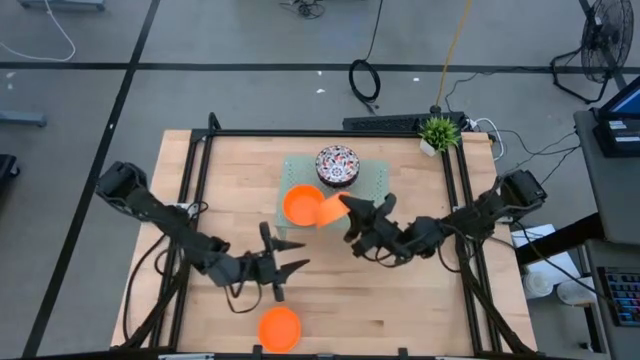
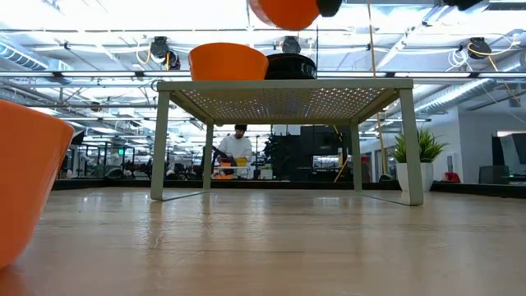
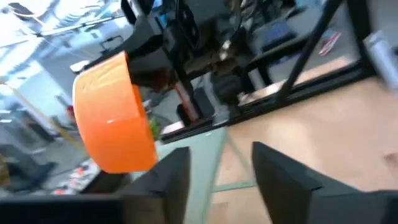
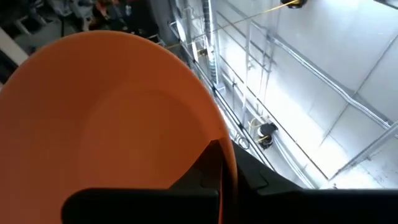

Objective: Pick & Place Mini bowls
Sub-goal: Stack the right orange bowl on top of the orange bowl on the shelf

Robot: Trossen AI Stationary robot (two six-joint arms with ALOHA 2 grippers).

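A pale green perforated rack [image 1: 372, 182] stands at the table's far middle. On it rest a patterned mini bowl [image 1: 337, 165] and an orange mini bowl [image 1: 298, 205]. My right gripper [image 1: 346, 206] is shut on a second orange bowl [image 1: 330, 210], which shows high above the rack in the low view [image 2: 283, 11]. A third orange bowl [image 1: 279, 328] sits on the table near its front edge. My left gripper [image 1: 291, 268] stands open between that bowl and the rack, with nothing between its fingers [image 3: 168, 180]. My right gripper pinches the orange bowl's rim [image 4: 229, 158], one finger inside [image 4: 208, 171] the bowl and one outside. The fingers come roughly level from the table's right side. The bowl is lifted clear above the rack's near part and tipped on its side.
A small potted plant [image 1: 438, 131] stands at the table's far right corner. A black frame rail [image 1: 330, 133] runs along the far edge and down both sides. Bare wood lies in front of the rack.
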